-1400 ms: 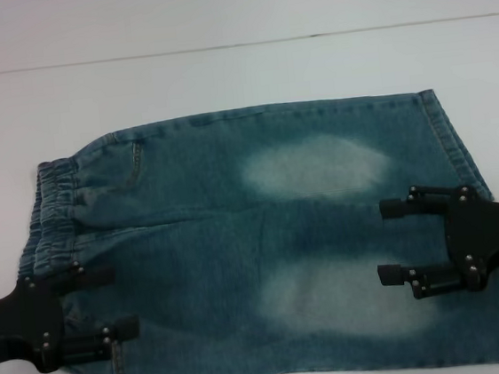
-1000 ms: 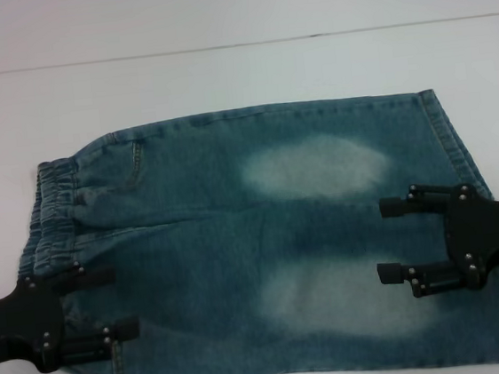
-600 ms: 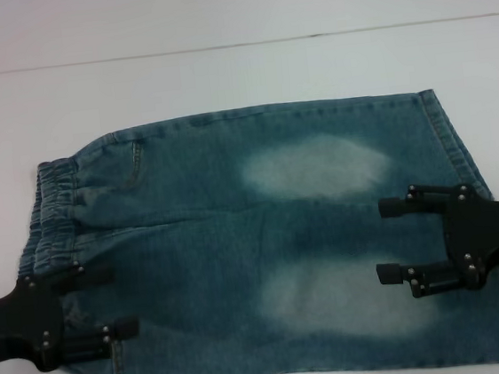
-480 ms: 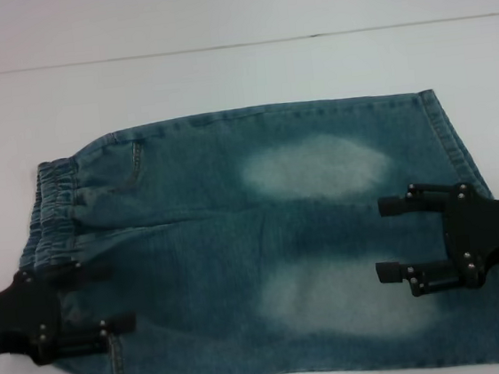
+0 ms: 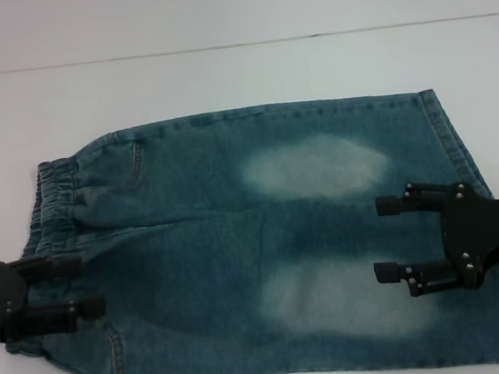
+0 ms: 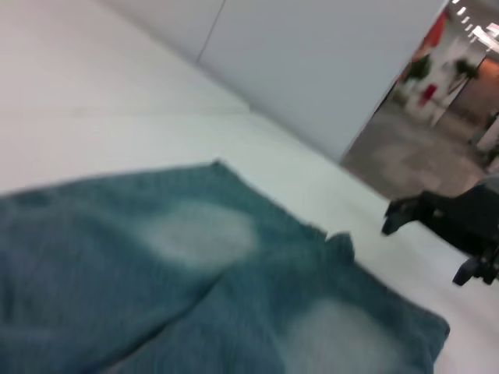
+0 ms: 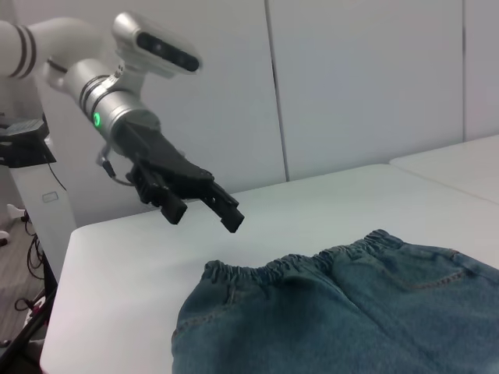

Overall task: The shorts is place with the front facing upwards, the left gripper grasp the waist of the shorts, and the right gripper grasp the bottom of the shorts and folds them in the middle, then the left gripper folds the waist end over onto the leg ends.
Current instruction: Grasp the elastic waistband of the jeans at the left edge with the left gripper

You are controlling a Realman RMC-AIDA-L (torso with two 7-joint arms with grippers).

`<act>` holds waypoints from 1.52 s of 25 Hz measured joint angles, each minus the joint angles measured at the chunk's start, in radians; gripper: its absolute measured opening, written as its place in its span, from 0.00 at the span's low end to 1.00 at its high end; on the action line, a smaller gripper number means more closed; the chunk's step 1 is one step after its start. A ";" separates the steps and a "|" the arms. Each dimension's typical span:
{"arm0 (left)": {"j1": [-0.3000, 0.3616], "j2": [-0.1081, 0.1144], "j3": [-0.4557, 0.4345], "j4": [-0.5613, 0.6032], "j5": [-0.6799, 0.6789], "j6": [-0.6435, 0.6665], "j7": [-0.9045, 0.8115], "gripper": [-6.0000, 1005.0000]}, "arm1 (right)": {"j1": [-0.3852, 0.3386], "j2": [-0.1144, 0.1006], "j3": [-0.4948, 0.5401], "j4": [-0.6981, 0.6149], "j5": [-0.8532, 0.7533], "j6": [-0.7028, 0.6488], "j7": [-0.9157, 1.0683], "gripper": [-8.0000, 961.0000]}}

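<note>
The shorts [image 5: 265, 248] lie flat and spread out on the white surface [image 5: 237, 72], front side up, with two pale faded ovals showing on the denim. The waist of the shorts [image 5: 51, 212], puckered and gathered, is at the robot's left end of the garment; the bottom of the shorts [image 5: 461, 165], with its straight stitched hem, is at the robot's right end.

The left pincer [image 5: 77, 284] sits at the waist end of the shorts, over the near corner of the waistband. Its two black fingers point inward along the garment, spread apart with denim visible between them, holding nothing. In the right wrist view it hangs in the air above the waist, clear of the cloth.

The right pincer [image 5: 384, 237] is over the hem end of the shorts, between the two faded ovals and just inside the hem. Its fingers are likewise spread wide and point toward the waist, gripping nothing. It does not touch the denim.
</note>
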 joint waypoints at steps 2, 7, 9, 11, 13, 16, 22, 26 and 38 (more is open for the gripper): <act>-0.023 0.004 0.000 0.034 0.050 0.004 -0.097 0.90 | 0.002 0.001 -0.001 -0.001 0.001 0.001 -0.001 0.95; -0.077 -0.012 0.001 0.156 0.197 0.003 -0.265 0.90 | 0.010 0.003 0.000 -0.003 0.002 0.000 -0.002 0.95; -0.092 -0.030 0.002 0.205 0.263 -0.006 -0.298 0.90 | 0.012 0.003 0.002 -0.003 0.002 0.001 -0.002 0.95; -0.107 -0.053 0.002 0.260 0.330 -0.014 -0.320 0.90 | 0.014 0.003 0.004 -0.003 0.002 0.001 -0.001 0.95; -0.117 -0.078 0.002 0.316 0.392 -0.022 -0.334 0.90 | 0.018 0.003 0.005 -0.003 0.002 0.002 0.001 0.95; -0.128 -0.106 0.001 0.386 0.466 -0.027 -0.355 0.90 | 0.021 0.002 0.005 -0.004 0.002 0.002 0.005 0.95; -0.128 -0.113 -0.003 0.448 0.555 -0.018 -0.411 0.90 | 0.021 0.001 0.007 -0.005 0.001 0.003 0.006 0.95; -0.122 -0.094 -0.009 0.440 0.584 -0.016 -0.449 0.90 | 0.022 0.001 0.007 -0.005 0.001 0.003 0.006 0.95; -0.152 -0.069 -0.005 0.337 0.611 -0.054 -0.506 0.90 | 0.034 0.001 0.005 -0.005 0.001 0.003 0.006 0.95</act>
